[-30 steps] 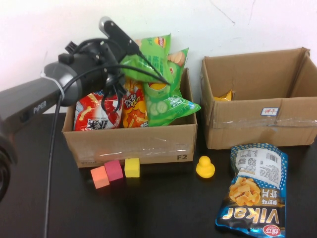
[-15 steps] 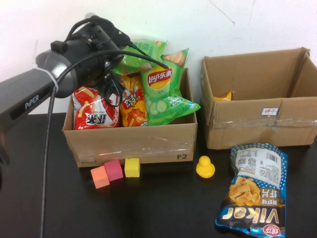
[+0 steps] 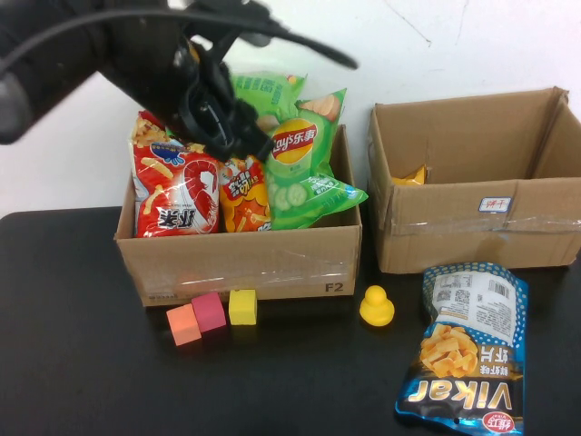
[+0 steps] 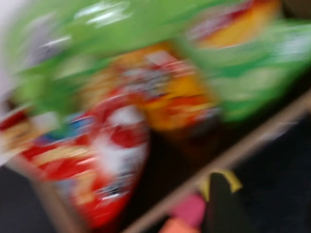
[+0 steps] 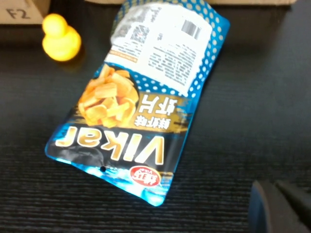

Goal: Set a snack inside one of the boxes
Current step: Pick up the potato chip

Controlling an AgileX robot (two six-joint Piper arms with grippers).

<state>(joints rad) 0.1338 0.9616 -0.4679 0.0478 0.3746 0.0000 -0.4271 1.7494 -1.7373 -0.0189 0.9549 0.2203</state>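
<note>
Black worktop (image 3: 82,363) against a white wall (image 3: 454,45); two cardboard boxes at the back.
Left gripper (image 3: 213,109) above the left box (image 3: 236,263), which is packed with snack bags; its blurred wrist view leaves the jaws' state impossible to tell. Right gripper (image 5: 279,208) shows only as a dark tip near the blue Vikar bag (image 3: 463,350), probably parked; that bag lies flat before the right box (image 3: 472,227), beside a yellow duck (image 3: 376,306).

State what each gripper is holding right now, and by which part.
Nothing in the left gripper: it hangs above the snack-filled box, the state of its jaws impossible to tell. The right gripper touches nothing; the blue Vikar bag lies apart on the table.
</note>
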